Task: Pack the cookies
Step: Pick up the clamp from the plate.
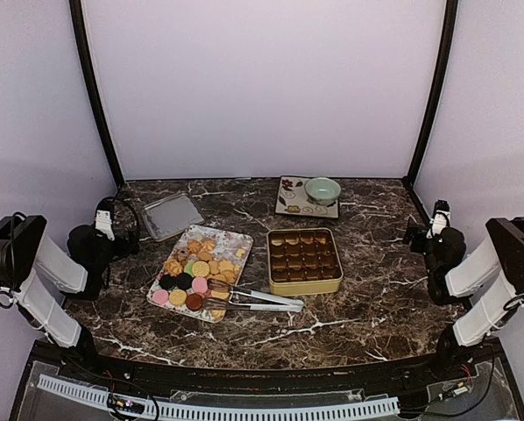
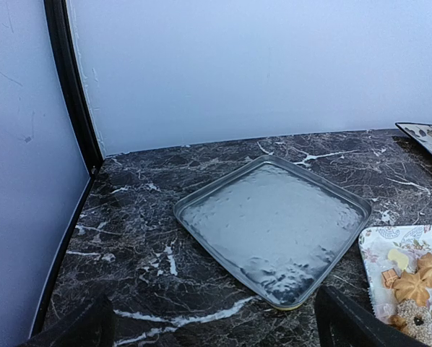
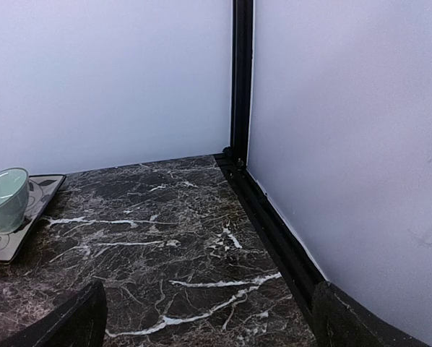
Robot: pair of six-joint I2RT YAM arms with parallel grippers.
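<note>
Both my grippers are wide open and hold nothing. My left gripper (image 2: 214, 327) hangs over the back left of the table (image 1: 376, 298), looking at a flat silver lid (image 2: 274, 224). My right gripper (image 3: 209, 322) hangs at the far right side, over bare table.

The cookies (image 1: 192, 267) all sit on the flowery tray (image 1: 230, 234) in the middle, just left of the gold tin (image 1: 304, 287). I think none are packed yet. Metal tongs (image 1: 260, 301) lie across the near end of the tray, reaching toward the tin.

To do this well, I think I should come straight down on one cookie at the edge of the pile, so I do not bump the others. I should squeeze softly, because cookies crumble. Then I should let go low over one of the little boxes (image 1: 308, 261) in the tin. The tongs block the near cookies, so I would start farther back.

Hard to see: from above the cookies are tiny and their shapes blur. I cannot tell if the little boxes are empty. My left camera catches only a corner of the tray. My right camera sees no cookies, just a green bowl (image 3: 3, 195) on a small plate (image 3: 39, 191)
</note>
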